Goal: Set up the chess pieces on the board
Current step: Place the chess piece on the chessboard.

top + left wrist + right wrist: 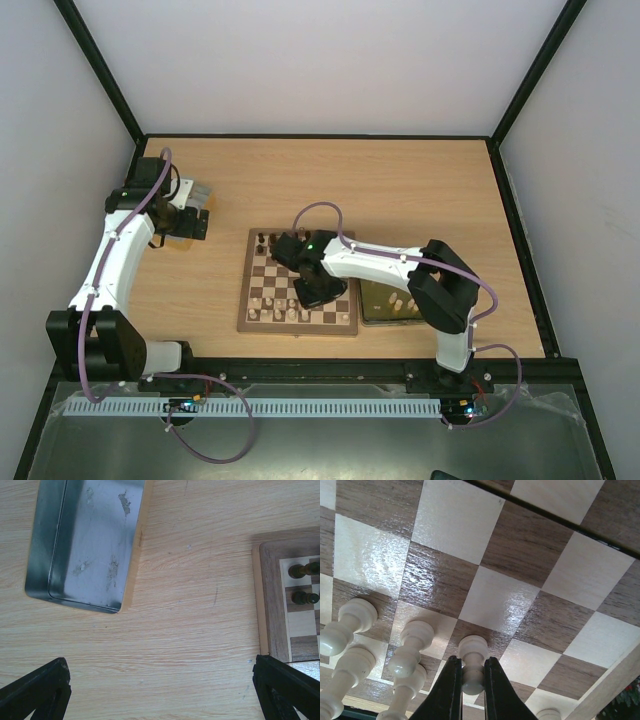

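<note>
The board (pixel 258 322) lies mid-table, dark pieces (pixel 264 241) along its far edge and cream pieces (pixel 272 312) along its near rows. My right gripper (pixel 312 290) is over the board's near right part; in the right wrist view my right gripper (pixel 470 677) is shut on a cream pawn (pixel 472 652) whose base rests on a dark square beside other cream pieces (pixel 410 647). My left gripper (pixel 190 225) hovers over bare table left of the board, open and empty; its fingertips (pixel 40 690) frame the wood, with the board's corner (pixel 275 605) at right.
A silver metal tray (pixel 85 540) lies on the table at the far left, near my left gripper. A gold tray (pixel 390 300) with several cream pieces sits right of the board, partly under my right arm. Black frame rails edge the table.
</note>
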Controlling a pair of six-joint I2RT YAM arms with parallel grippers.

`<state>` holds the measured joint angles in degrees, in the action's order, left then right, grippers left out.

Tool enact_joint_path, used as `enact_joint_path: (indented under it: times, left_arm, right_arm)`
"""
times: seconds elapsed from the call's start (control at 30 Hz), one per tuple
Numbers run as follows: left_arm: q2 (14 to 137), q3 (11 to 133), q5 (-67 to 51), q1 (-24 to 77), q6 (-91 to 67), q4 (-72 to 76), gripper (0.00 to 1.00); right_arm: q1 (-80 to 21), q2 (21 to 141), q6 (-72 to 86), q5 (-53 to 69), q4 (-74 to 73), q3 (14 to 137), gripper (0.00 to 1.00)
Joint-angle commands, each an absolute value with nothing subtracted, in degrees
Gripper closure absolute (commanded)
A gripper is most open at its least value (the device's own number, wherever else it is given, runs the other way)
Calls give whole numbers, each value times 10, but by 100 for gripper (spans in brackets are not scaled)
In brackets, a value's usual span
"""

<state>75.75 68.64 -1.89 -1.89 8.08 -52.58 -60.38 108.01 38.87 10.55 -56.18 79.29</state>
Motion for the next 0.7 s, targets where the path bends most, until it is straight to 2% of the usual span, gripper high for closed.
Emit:
enact_joint_path:
  times: [0.0, 0.67]
  left_arm:
    - [751, 698, -14, -18, 75, -527, 1]
    - [746, 695, -15, -19, 75, -526, 1]
  right_arm:
    - [-613, 1075, 394, 107, -566, 792, 98]
    - [-614, 1067, 405, 89, -572, 785, 98]
